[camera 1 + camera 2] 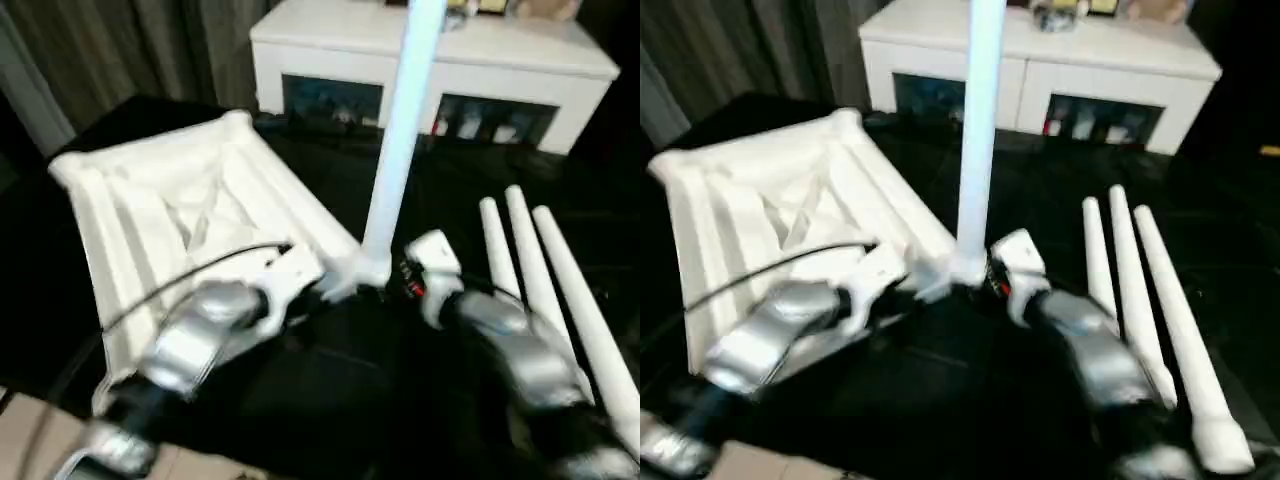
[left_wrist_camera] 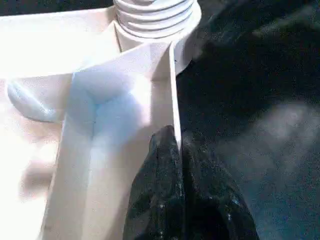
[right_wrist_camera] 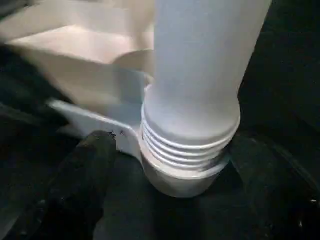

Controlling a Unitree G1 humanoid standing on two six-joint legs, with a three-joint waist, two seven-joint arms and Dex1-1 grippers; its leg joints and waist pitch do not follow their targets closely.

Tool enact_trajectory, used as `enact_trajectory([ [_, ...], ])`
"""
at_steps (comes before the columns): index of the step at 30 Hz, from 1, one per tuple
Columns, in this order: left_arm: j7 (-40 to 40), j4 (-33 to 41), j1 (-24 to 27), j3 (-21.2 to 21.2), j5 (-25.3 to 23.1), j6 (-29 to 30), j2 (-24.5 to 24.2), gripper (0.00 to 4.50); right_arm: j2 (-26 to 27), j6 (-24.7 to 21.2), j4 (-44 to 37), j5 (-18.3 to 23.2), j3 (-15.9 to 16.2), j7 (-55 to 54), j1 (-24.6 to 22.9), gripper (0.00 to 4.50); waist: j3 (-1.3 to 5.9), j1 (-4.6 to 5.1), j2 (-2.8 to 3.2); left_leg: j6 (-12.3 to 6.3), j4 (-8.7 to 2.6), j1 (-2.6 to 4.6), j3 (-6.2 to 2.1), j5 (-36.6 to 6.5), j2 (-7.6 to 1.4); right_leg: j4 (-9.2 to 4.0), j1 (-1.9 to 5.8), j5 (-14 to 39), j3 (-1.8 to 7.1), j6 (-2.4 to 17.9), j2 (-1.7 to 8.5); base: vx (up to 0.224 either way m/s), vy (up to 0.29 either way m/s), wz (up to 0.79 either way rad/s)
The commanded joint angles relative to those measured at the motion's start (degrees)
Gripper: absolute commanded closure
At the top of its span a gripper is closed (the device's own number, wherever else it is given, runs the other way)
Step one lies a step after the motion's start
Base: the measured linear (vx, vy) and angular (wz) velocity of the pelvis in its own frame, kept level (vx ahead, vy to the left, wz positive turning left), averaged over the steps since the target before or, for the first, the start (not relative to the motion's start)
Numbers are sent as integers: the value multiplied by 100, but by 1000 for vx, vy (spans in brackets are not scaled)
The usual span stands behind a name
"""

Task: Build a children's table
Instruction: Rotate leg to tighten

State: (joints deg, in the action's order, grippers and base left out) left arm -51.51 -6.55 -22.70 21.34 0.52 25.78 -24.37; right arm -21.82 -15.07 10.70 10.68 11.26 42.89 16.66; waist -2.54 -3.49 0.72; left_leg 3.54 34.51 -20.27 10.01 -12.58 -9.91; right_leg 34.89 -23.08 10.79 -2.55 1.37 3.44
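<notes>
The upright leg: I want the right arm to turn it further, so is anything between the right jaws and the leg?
Nothing visible. The right gripper is open around the base of the upright leg, where its threads meet the corner socket of the table top.

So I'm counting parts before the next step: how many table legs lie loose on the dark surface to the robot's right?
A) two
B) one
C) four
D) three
D: three loose legs lie side by side on the dark surface, while a fourth leg stands upright in a corner socket of the upturned table top.
</notes>
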Motion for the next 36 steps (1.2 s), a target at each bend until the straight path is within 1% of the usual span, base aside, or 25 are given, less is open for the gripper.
enact_trajectory([
  [1,-606,291,123,379,111,-145,-124,450,-103,-96,-382,196,124,410,-26,63,332,-14,19,-507,-406,-11,-107,-533,-309,-332,311,207,266,1317,447,0,0,0],
  [2,-715,398,151,360,170,-102,-197,450,-170,-113,-436,210,143,496,-25,63,319,-23,26,-502,-410,8,-102,-589,-317,-344,298,296,263,1354,442,0,0,0],
  [3,-760,456,162,335,193,-85,-243,450,-199,-83,-447,194,147,523,-12,63,313,-21,26,-472,-420,10,-99,-665,-324,-346,294,414,262,1387,444,0,0,0],
  [4,-779,484,163,313,196,-99,-282,450,-212,-67,-434,147,139,471,14,63,295,-29,22,-418,-430,18,-94,-746,-324,-368,284,587,266,1369,444,0,0,0],
  [5,-803,482,153,283,205,-97,-326,450,-189,-86,-362,116,116,406,65,63,294,-34,17,-388,-433,24,-92,-777,-325,-375,283,670,268,1359,447,0,0,0],
  [6,-816,463,146,256,210,-106,-370,450,-174,-76,-304,90,114,402,94,63,285,-46,33,-313,-445,44,-92,-886,-319,-391,265,887,264,1323,439,0,0,0],
  [7,-807,453,144,249,208,-105,-370,450,-165,-69,-291,90,113,403,98,63,282,-61,23,-246,-452,48,-96,-949,-325,-400,266,1008,271,1285,449,0,0,0],
  [8,-782,413,138,218,203,-113,-378,450,-117,-93,-255,134,97,455,105,63,282,-62,16,-223,-452,45,-94,-953,-320,-399,267,1025,274,1263,444,0,0,0],
  [11,-781,387,137,208,202,-139,-387,450,-92,-133,-254,162,101,508,105,63,291,-82,4,-193,-448,26,-99,-872,-311,-386,285,957,280,1195,450,0,0,0],
  [12,-798,388,155,193,206,-149,-400,450,-113,-132,-246,119,174,575,101,79,305,-97,6,-210,-438,21,-101,-732,-309,-366,293,802,277,1195,451,0,0,0],
  [13,-798,388,155,193,206,-149,-400,450,-113,-132,-246,119,174,575,101,79,305,-97,6,-210,-438,21,-101,-732,-309,-366,293,802,277,1195,451,0,0,0],
  [15,-825,424,190,185,215,-137,-420,450,-131,-205,-239,98,228,677,80,106,317,-101,12,-245,-425,17,-100,-609,-305,-338,300,560,271,1233,441,0,0,0],
  [16,-828,431,193,189,229,-132,-429,450,-161,-167,-234,49,270,697,73,106,319,-105,9,-264,-421,14,-101,-565,-306,-329,302,472,270,1257,443,0,0,0],
  [17,-828,435,196,190,235,-131,-435,450,-173,-146,-229,21,288,696,69,119,319,-109,20,-269,-418,13,-101,-555,-305,-329,301,450,270,1266,445,0,0,0],
  [19,-846,447,205,200,237,-122,-460,450,-173,-149,-216,13,293,704,60,135,311,-114,14,-266,-422,24,-95,-606,-306,-341,295,516,270,1267,440,0,0,0],
  [20,-846,455,211,197,240,-110,-470,450,-156,-178,-216,32,269,692,48,135,306,-116,12,-247,-429,22,-96,-680,-306,-352,297,632,271,1251,444,0,0,0],
  [21,-844,458,214,193,242,-105,-471,450,-146,-192,-221,35,255,693,42,156,305,-115,21,-223,-432,27,-98,-727,-307,-358,295,708,274,1231,444,0,0,0],
  [22,-845,458,215,192,243,-106,-472,450,-141,-195,-220,38,249,694,41,156,303,-117,19,-206,-434,29,-98,-751,-307,-364,294,754,274,1218,444,0,0,0],
  [24,-850,459,219,188,242,-112,-474,450,-120,-213,-213,52,222,692,37,175,312,-118,28,-188,-432,29,-101,-734,-307,-356,297,725,274,1214,444,0,0,0],
  [28,-863,425,219,189,230,-136,-495,450,-114,-268,-237,73,266,738,9,181,318,-114,22,-213,-423,27,-99,-636,-303,-338,300,522,270,1249,434,0,0,0],
  [29,-883,418,224,206,223,-137,-519,450,-136,-282,-251,60,327,775,-23,183,320,-114,18,-223,-421,28,-97,-623,-302,-335,303,493,270,1262,436,0,0,0],
  [31,-880,421,239,208,220,-122,-528,450,-145,-287,-211,-48,386,692,-46,183,317,-115,12,-227,-421,24,-97,-639,-301,-339,307,555,271,1256,441,0,0,0],
  [33,-804,412,258,199,196,-43,-510,450,-85,-342,-43,-223,412,426,-30,183,315,-116,15,-216,-421,22,-98,-638,-302,-341,308,596,273,1249,444,0,0,0],
  [35,-261,178,177,143,-20,150,-272,450,282,-456,511,-523,231,-566,148,184,286,-89,16,-150,-446,25,-98,-743,-301,-367,282,824,267,1231,436,0,0,0],
  [36,133,-17,84,56,-94,261,-21,450,555,-552,834,-602,35,-1227,278,184,253,-49,-7,-43,-477,23,-100,-999,-290,-425,277,1317,262,1147,440,0,0,0],
])
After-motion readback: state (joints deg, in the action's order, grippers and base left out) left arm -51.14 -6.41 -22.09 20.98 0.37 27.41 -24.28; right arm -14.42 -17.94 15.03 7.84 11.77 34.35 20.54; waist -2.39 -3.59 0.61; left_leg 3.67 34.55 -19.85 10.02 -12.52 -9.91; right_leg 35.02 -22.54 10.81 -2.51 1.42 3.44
